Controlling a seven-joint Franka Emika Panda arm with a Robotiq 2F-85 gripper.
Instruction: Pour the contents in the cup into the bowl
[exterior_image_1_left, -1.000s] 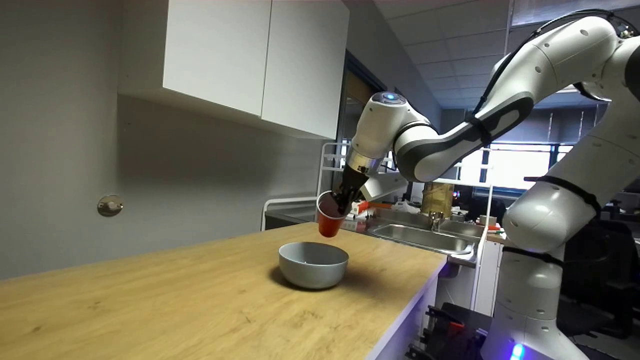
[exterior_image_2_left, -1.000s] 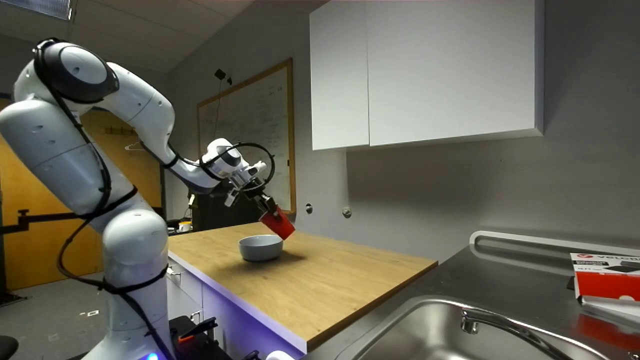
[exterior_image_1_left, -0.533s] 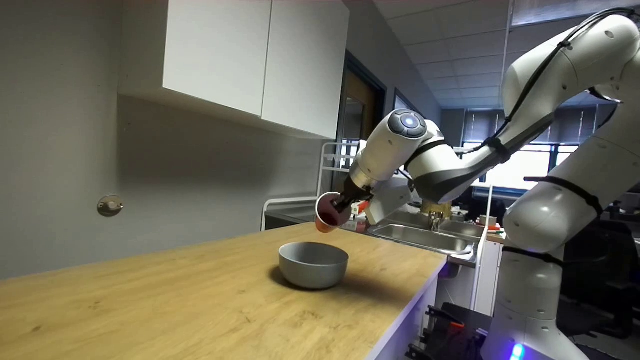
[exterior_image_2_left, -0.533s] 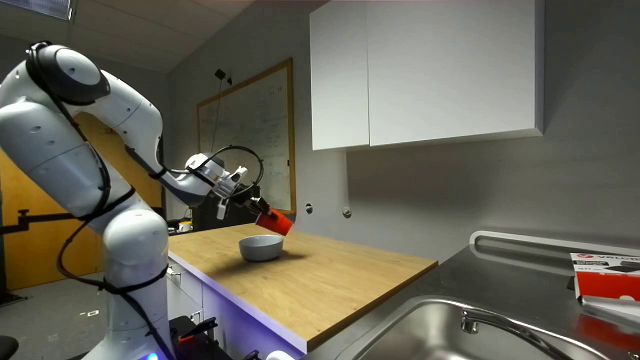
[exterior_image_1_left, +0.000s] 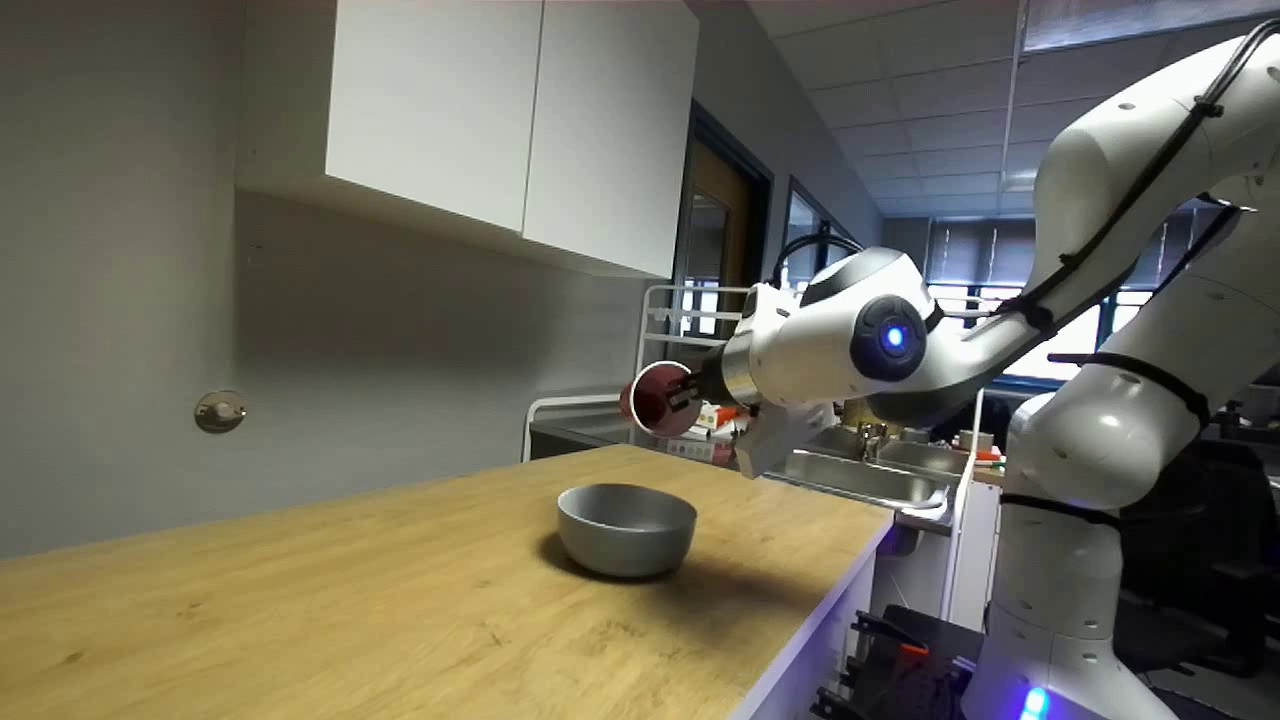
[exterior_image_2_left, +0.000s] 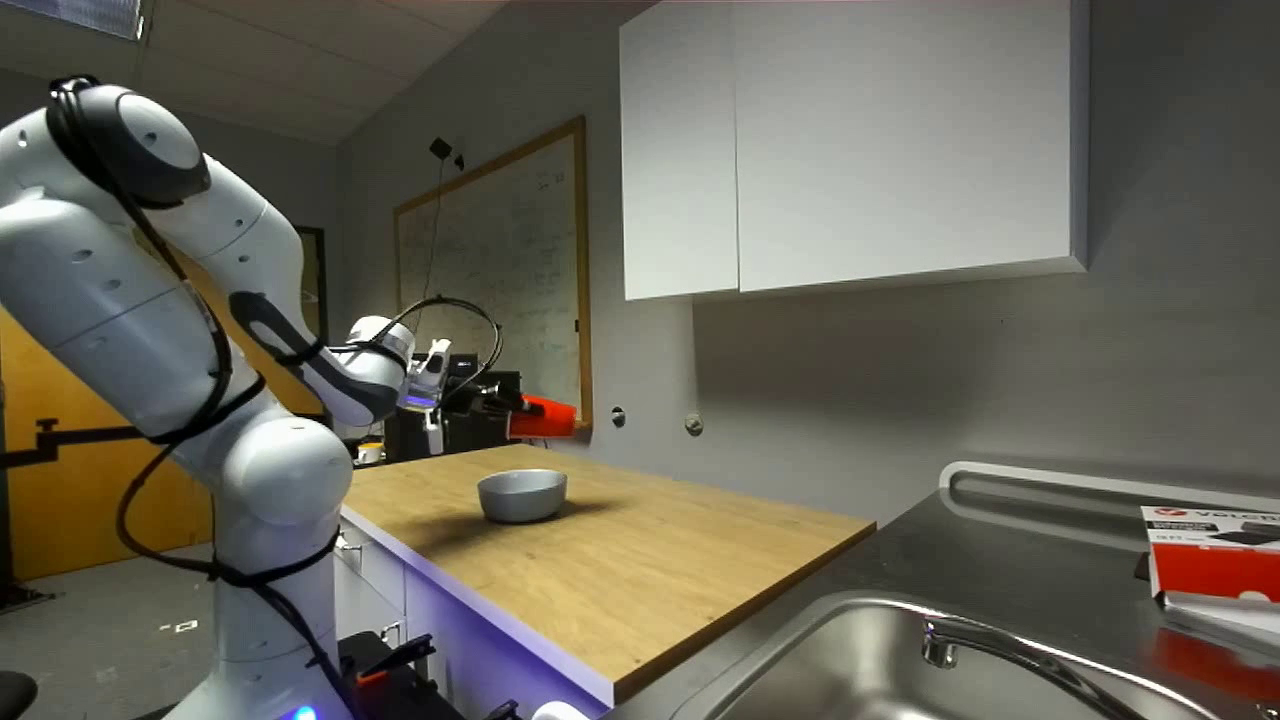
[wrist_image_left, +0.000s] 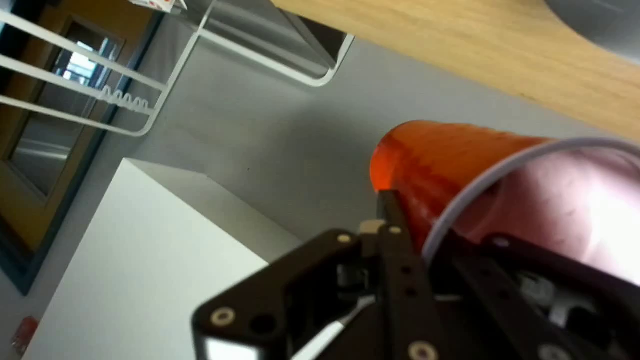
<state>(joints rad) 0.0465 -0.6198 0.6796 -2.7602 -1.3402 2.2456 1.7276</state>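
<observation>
My black gripper (exterior_image_1_left: 684, 391) pinches the tapered red plastic cup (exterior_image_2_left: 542, 417) by its wall, nearly level, higher than and apart from the round grey bowl (exterior_image_1_left: 627, 550). If I tip it with the mouth off-line, any contents could spill onto the light-wood counter (exterior_image_1_left: 400, 600).

We have the bowl (exterior_image_1_left: 627, 545) on the worktop (exterior_image_1_left: 350, 600). In both exterior views the cup (exterior_image_2_left: 545, 418), in the pincer (exterior_image_1_left: 686, 390), hangs above the bowl, apart from it. In an exterior view we see arm (exterior_image_2_left: 285, 470) left of the bowl, sink (exterior_image_2_left: 840, 670) right and before, cupboard (exterior_image_2_left: 860, 140) up and right.
</observation>
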